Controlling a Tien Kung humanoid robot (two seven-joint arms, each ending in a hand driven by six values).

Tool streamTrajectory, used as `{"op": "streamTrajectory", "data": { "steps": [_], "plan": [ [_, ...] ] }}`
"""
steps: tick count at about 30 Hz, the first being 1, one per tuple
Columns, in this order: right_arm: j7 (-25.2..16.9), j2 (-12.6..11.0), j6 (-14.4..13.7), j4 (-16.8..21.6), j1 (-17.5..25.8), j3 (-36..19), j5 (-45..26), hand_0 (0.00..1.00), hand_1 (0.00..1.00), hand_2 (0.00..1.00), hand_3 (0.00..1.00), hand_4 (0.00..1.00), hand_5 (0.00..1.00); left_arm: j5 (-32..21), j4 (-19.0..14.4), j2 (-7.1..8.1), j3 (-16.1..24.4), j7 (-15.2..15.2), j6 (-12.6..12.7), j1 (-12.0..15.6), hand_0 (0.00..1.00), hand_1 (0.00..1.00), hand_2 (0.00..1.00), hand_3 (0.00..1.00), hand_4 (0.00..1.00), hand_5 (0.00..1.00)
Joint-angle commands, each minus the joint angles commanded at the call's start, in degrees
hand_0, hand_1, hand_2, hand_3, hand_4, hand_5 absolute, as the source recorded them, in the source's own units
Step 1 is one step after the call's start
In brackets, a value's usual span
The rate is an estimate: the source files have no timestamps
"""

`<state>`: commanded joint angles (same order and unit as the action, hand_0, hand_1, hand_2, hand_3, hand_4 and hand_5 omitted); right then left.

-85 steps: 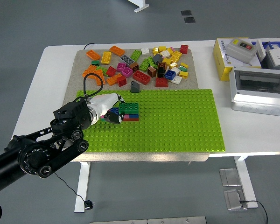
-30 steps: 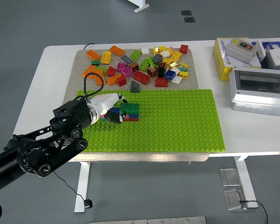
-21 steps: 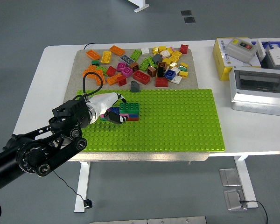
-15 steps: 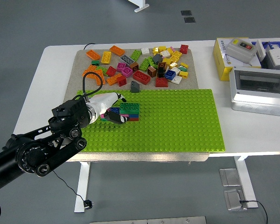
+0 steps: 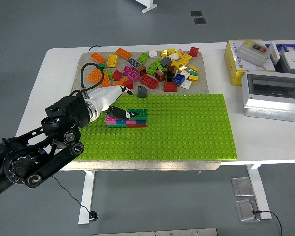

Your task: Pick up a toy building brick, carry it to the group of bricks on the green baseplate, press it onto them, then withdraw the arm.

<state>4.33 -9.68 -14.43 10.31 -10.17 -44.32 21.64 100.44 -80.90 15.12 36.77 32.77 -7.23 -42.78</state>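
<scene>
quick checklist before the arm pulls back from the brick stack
1. Stack seated on the baseplate: ok, it sits flat near the left end.
2. Left hand clear of the stack: not ok, dark fingertips lie over its left part.
3. Fingers released: cannot tell, the fingertips overlap the bricks.
4. Last brick pressed fully down: cannot tell, the fingertips cover that spot.
5. Way back toward the left edge free: ok, only bare baseplate and mat there.
6. Loose bricks out of the way: ok, they lie on the mat beyond the baseplate.
</scene>
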Motion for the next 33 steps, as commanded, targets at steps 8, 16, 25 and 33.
{"op": "streamTrajectory", "data": {
  "steps": [8, 16, 25, 33],
  "plan": [
    [0.0, 0.0, 0.0, 0.0, 0.1, -0.1, 0.1, 0.684, 0.637, 0.632, 0.669, 0.353, 0.796, 0.3, -3.5, 0.08, -1.8, -0.2, 0.9, 0.4, 0.998, 0.974, 0.987, 0.722, 0.812, 0.614],
    [0.0, 0.1, 0.1, 0.0, 0.2, 0.2, -0.2, 0.684, 0.638, 0.63, 0.67, 0.352, 0.794, 0.0, -0.9, -0.42, -3.8, -2.0, 3.2, 0.4, 0.998, 0.971, 0.982, 0.725, 0.809, 0.621],
    [-0.2, 0.1, 0.2, 0.0, 0.1, 0.8, -0.9, 0.684, 0.637, 0.632, 0.669, 0.352, 0.794, -0.7, 4.1, -1.27, -4.7, -4.0, 4.9, 0.5, 0.998, 0.969, 0.976, 0.723, 0.802, 0.63],
    [-0.3, 0.1, 0.3, 0.0, 0.0, 0.9, -1.3, 0.684, 0.637, 0.632, 0.668, 0.352, 0.793, -0.9, 6.0, -1.53, -4.9, -4.6, 5.1, 0.6, 0.998, 0.966, 0.974, 0.718, 0.805, 0.633]
  ]
}}
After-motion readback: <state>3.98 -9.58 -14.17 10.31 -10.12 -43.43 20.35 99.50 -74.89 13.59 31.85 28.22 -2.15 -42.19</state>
